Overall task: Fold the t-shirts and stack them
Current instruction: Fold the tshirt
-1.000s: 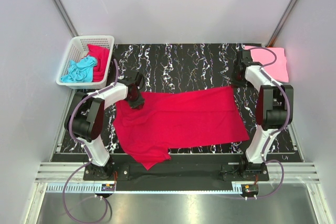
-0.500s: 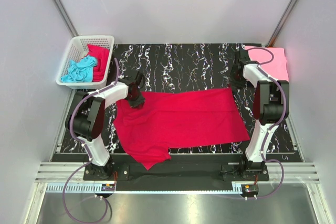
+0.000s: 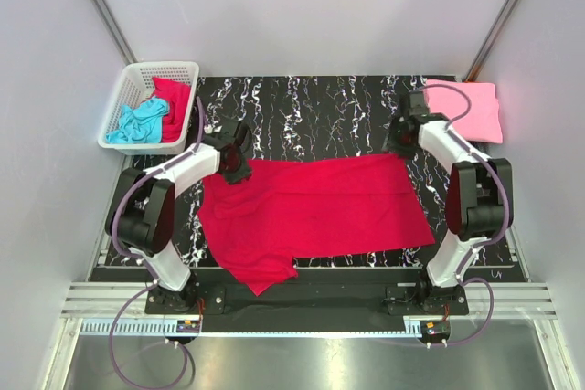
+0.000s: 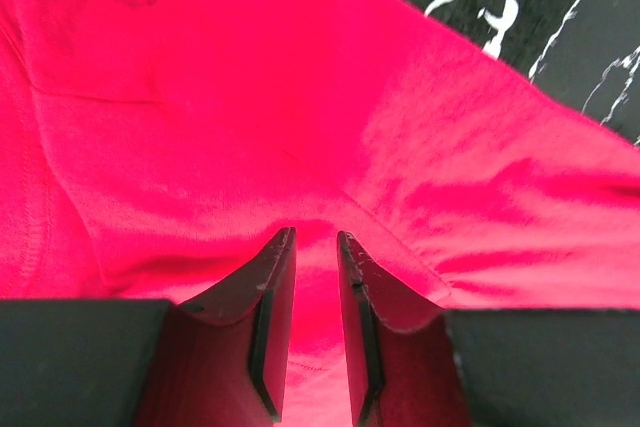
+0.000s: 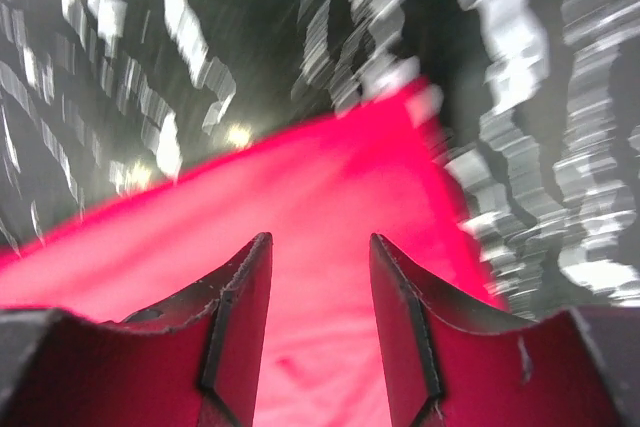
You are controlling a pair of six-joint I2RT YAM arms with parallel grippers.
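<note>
1. At the far left, a white basket [image 3: 128,75] stands at the table's back-left corner. It holds a turquoise shirt [image 3: 137,122] and a red shirt [image 3: 175,98].
2. The left gripper [image 4: 315,239] is at the back-left corner of the crimson shirt [image 3: 320,203]. Its jaws are nearly together, pinching a fold of that fabric, and creases run to the fingertips.
3. The crimson shirt lies spread flat across the middle of the black marbled table [image 3: 311,107], between the 2 arms. 1 sleeve reaches toward the near edge at front left.
4. The right gripper [image 5: 320,242] hovers just over the crimson shirt's back-right corner, jaws spread with nothing between them. Its wrist view is blurred.
5. At the far right, a pink shirt [image 3: 471,109] lies folded at the back-right corner, apart from the crimson shirt.
</note>
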